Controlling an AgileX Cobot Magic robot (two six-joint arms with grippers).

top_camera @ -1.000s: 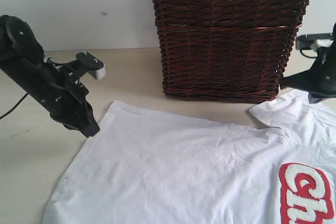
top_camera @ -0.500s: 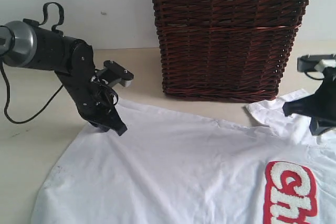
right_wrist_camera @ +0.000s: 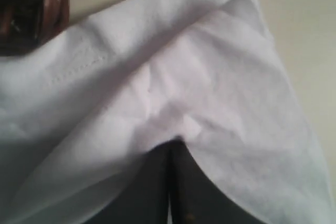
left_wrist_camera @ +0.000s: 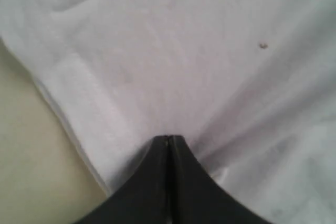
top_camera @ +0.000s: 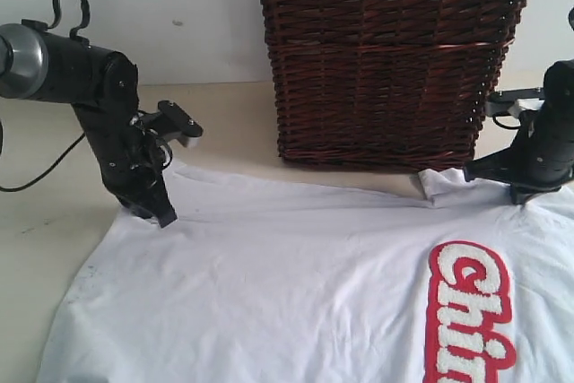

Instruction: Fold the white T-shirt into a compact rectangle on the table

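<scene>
The white T-shirt (top_camera: 296, 284) lies spread on the table (top_camera: 224, 123), its red-outlined lettering (top_camera: 466, 311) facing up at the lower right. My left gripper (top_camera: 163, 217) is shut on the shirt's far left corner. In the left wrist view its closed tips (left_wrist_camera: 169, 139) pinch the white cloth (left_wrist_camera: 173, 56) next to the hem, and creases fan out from them. My right gripper (top_camera: 520, 195) is shut on the shirt by the sleeve (top_camera: 444, 184) at the far right. In the right wrist view bunched fabric (right_wrist_camera: 173, 93) sits at its closed tips (right_wrist_camera: 170, 142).
A tall dark wicker basket (top_camera: 386, 60) stands on the table just behind the shirt's far edge, between the two arms. A pale wall (top_camera: 179, 6) closes the back. A black cable (top_camera: 36, 177) trails from the left arm over the table.
The shirt has slid left, so more of the red lettering shows, and its far edge is pulled straighter. The left gripper went right, then back left. The right gripper shifted left by the sleeve.
</scene>
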